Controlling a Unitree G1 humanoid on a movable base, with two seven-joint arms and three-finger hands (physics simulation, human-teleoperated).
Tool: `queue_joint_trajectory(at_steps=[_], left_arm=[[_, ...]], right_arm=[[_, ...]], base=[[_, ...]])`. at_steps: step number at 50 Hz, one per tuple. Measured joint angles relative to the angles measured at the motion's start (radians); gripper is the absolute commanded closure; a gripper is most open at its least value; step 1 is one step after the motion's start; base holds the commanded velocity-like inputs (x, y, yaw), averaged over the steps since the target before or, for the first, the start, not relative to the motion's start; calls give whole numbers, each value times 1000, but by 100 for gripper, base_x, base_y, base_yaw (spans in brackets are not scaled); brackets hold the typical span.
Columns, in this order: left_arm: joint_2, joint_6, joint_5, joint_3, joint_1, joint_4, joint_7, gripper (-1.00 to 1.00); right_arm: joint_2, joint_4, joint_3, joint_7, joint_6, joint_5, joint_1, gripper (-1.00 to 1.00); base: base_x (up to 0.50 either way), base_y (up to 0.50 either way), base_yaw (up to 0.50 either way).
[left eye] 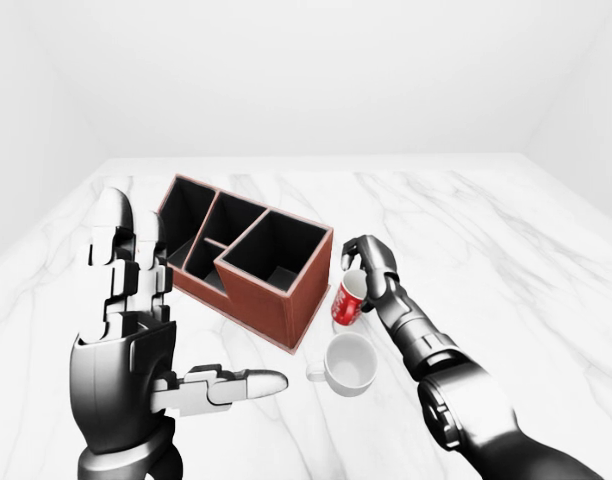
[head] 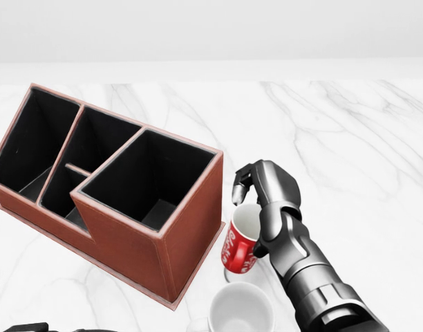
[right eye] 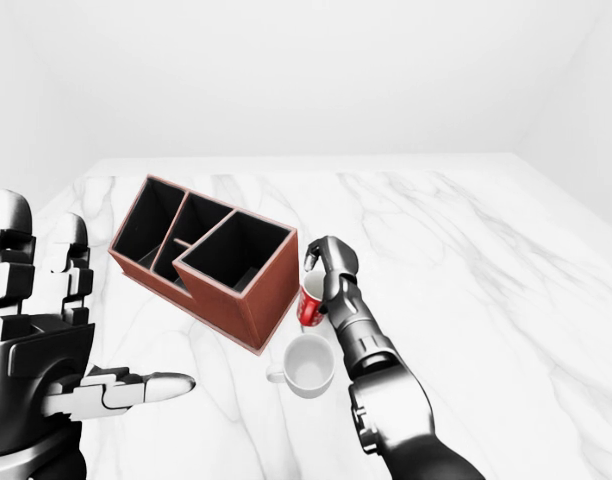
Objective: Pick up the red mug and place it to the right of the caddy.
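The red mug hangs tilted close to the right wall of the brown caddy, its white inside facing up and right. My right hand comes in from the bottom right of the head view, fingers curled over the mug's rim, shut on it. The caddy has four black compartments and stands at an angle on the marble table. My left hand is raised at the left of the left-eye view, fingers spread, holding nothing.
A white mug stands upright just below the red mug, near the head view's bottom edge, with its handle to the left. White marble stretches to the right of the caddy. The table's far edge meets a white wall.
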Motion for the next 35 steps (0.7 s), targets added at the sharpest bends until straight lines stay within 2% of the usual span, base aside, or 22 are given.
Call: queue_joint_trajectory(at_steps=[3,4,5,7,22,35], left_arm=[[0,0,0,0,0,0,0,-100],[0,0,0,0,0,0,0,-100],[0,0,0,0,0,0,0,-100],[0,0,-1,1,0,0,0,-100],[-1,0,-4,6,1,0,-3,-100],[-1,0,-2,4,1,0,-2,-100]], right_arm=[[-1,7,0,-8,0,1,-3,84],[-2,8,-1,-11,0,-1,-4,73],[-2,10,-1,-13,1,-2,-5,-19],[-2,13,-1,-19,2,-5,-7,-100],[-11,17,0,-32,6,-28,-7,-100],[-35,-11,-2,-20,-4,-42,26,-100]], base=[[0,0,0],[0,0,0],[0,0,0],[0,0,0],[0,0,0],[0,0,0]])
